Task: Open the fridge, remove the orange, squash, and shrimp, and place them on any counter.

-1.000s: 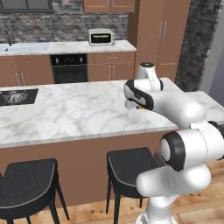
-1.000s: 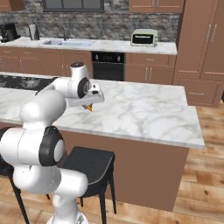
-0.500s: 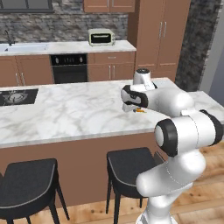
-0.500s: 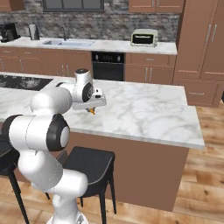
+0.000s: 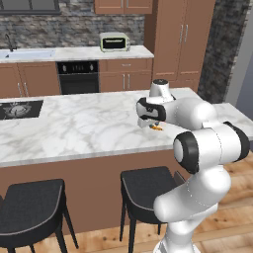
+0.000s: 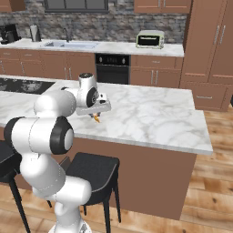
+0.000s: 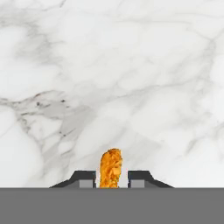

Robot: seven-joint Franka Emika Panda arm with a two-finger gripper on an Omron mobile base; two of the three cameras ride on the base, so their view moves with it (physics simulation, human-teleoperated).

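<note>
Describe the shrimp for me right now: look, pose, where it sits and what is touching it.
The shrimp is a tiny, thin, bright orange piece with a rough, bumpy surface. In the hand view it stands lengthwise between the two dark fingertips of the gripper, with a sliver of gap on each side. From the base views it is low over the white marble counter, under the hand; whether it rests on the top is unclear.

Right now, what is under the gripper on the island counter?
The shrimp sits between the gripper's fingertips, above the white marble counter. Whether it already touches the marble is hidden by the fingertips.
</note>
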